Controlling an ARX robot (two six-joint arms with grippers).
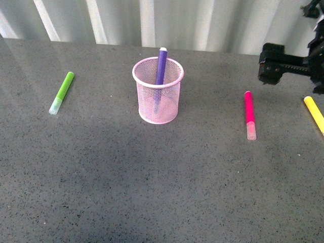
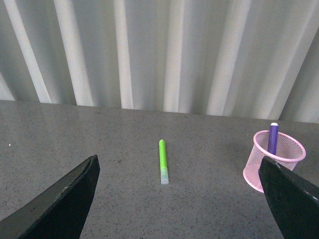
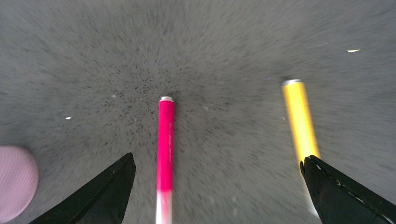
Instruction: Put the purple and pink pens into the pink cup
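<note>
The pink cup (image 1: 158, 91) stands upright mid-table, and the purple pen (image 1: 161, 66) stands inside it, its top poking above the rim. The pink pen (image 1: 249, 114) lies flat on the table to the right of the cup, clear cap toward me. My right gripper (image 1: 283, 65) hovers open above and behind the pink pen; in the right wrist view the pink pen (image 3: 166, 144) lies between its spread fingers (image 3: 100, 196), with nothing held. My left gripper (image 2: 184, 199) is open and empty, looking at the cup (image 2: 273, 160) from the left; it is out of the front view.
A lime green marker (image 1: 62, 92) lies flat left of the cup, also in the left wrist view (image 2: 163, 160). A yellow marker (image 1: 315, 113) lies at the table's right edge, beside the pink pen (image 3: 301, 126). A corrugated white wall (image 1: 152, 23) backs the grey table (image 1: 152, 177).
</note>
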